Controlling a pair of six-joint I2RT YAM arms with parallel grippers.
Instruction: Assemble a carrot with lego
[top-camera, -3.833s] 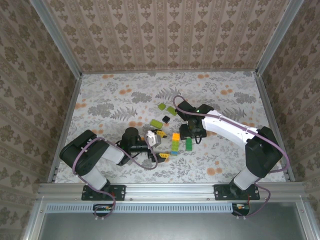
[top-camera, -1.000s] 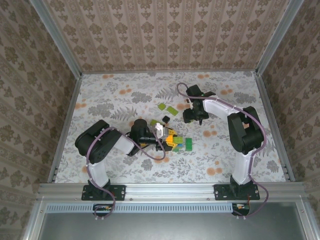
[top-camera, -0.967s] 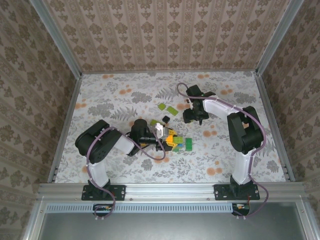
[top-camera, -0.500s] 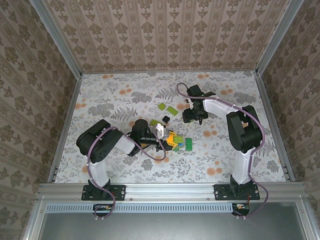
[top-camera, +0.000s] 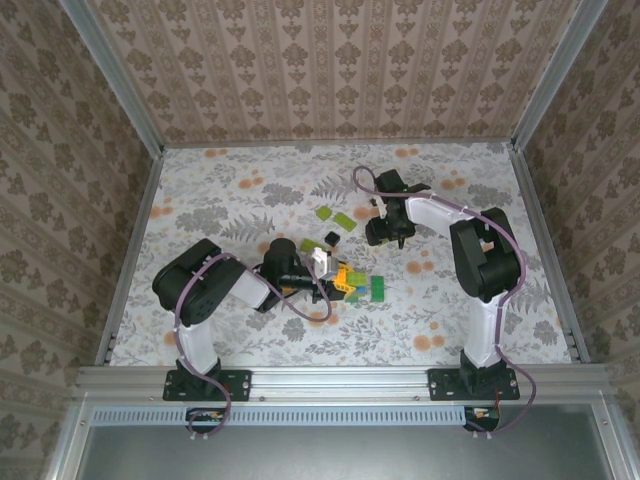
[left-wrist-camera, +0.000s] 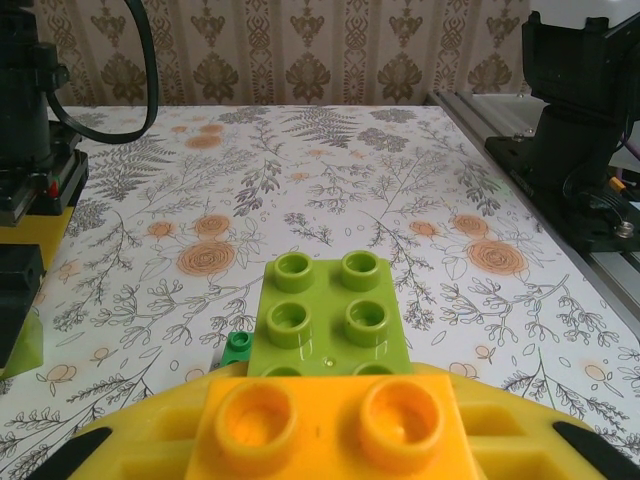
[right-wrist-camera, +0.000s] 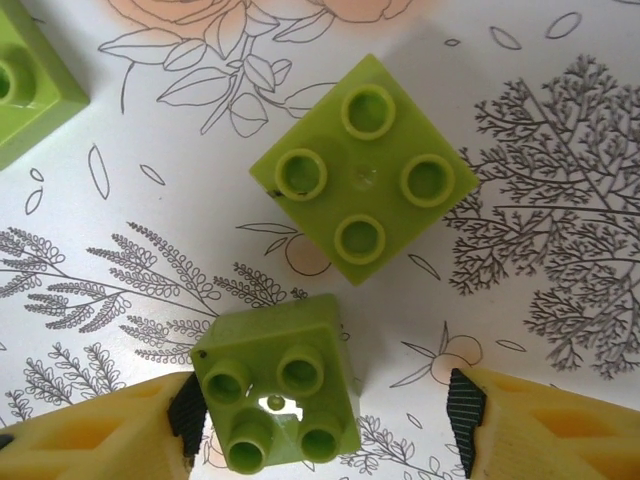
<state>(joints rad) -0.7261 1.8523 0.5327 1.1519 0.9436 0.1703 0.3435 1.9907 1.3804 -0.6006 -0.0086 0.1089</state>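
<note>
Your left end effector (top-camera: 336, 276) sits low over the middle of the surface (top-camera: 230, 200), at the edge of the main cluster of lego (top-camera: 376, 288). In its wrist view it is clenched on an orange brick (left-wrist-camera: 330, 425), studs up, with a yellow finger (left-wrist-camera: 150, 445) against each side. Just beyond that brick a lime brick (left-wrist-camera: 325, 315) sits raised off the surface; you cannot tell whether the two are joined. Part of a larger green brick shows by the lime brick's near left corner. Your right end effector (right-wrist-camera: 320, 420) is farther back and to the right, and it is released. Its fingers stand wide around a tilted lime block (right-wrist-camera: 275, 400), which sits against the pad at the left of that view, with a clear gap to the other pad. A flat lime block (right-wrist-camera: 365, 170) lies just beyond it, not touching, and the corner of a third block (right-wrist-camera: 25, 90) shows at the upper left. From above, a black brick (top-camera: 331, 238) lies between your two end effectors.
</note>
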